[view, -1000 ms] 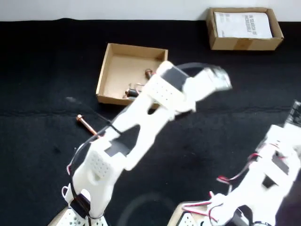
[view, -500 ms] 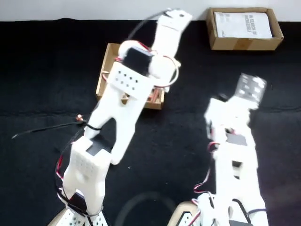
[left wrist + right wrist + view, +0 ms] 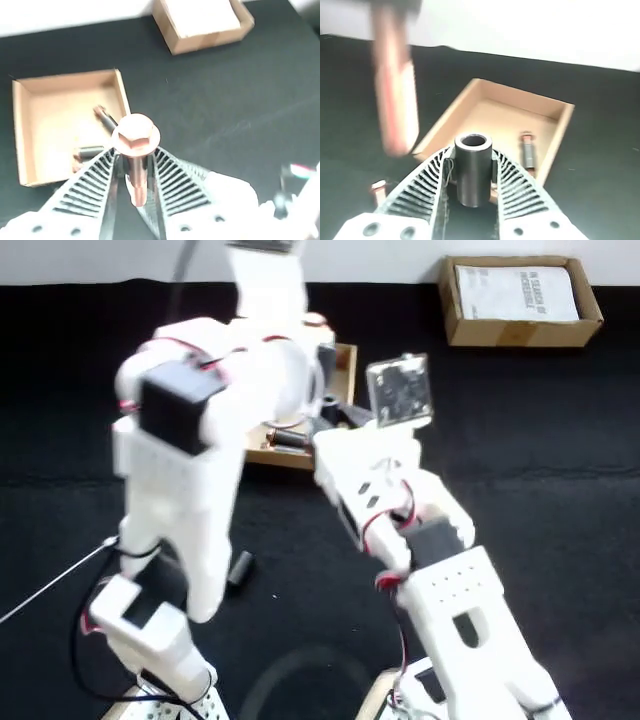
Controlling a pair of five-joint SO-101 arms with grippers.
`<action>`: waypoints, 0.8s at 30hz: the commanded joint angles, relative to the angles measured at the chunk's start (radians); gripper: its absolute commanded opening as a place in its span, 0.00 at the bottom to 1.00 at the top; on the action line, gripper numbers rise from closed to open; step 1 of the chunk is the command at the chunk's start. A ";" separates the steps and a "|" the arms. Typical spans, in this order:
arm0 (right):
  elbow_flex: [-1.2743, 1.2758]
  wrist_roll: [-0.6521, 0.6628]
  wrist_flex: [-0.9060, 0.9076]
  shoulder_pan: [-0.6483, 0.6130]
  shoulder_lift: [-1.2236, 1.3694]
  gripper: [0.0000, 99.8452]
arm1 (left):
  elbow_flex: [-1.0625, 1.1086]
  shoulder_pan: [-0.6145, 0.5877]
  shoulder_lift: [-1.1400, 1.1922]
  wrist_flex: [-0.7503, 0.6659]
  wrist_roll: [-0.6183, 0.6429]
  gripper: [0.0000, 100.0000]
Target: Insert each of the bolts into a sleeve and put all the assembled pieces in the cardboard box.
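Copper hex-head bolt (image 3: 135, 142) pinched in your left gripper (image 3: 134, 165), dark cylindrical metal sleeve (image 3: 472, 172) pinched in your right gripper (image 3: 472, 155), both near the open cardboard box (image 3: 22, 130). Assembled pieces (image 3: 527, 150) lie inside; this pair isn't joined.

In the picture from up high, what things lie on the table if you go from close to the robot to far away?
loose dark sleeve → open cardboard box → second box, farthest away

The left arm (image 3: 185, 490) and right arm (image 3: 455, 595) are white plastic with black motor blocks (image 3: 175, 405), red cables (image 3: 385, 530) and ribbed pale fingers (image 3: 85, 185).
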 commanded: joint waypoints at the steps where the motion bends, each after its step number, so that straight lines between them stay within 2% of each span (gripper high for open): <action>1: -0.056 -0.011 0.081 -0.056 -0.117 0.01 | 0.010 -0.045 -0.114 0.006 0.005 0.01; 6: -0.053 -0.011 0.209 -0.061 -0.232 0.01 | 0.225 -0.061 -0.300 0.006 -0.014 0.01; 11: -0.051 -0.012 0.268 -0.062 -0.294 0.01 | 0.513 0.035 -0.513 -0.014 -0.034 0.01; 17: -0.048 -0.048 0.394 -0.137 -0.346 0.01 | 0.832 0.058 -0.696 -0.272 -0.032 0.01; 24: 0.028 -0.048 0.384 -0.139 -0.407 0.01 | 1.191 0.061 -0.871 -0.568 -0.034 0.01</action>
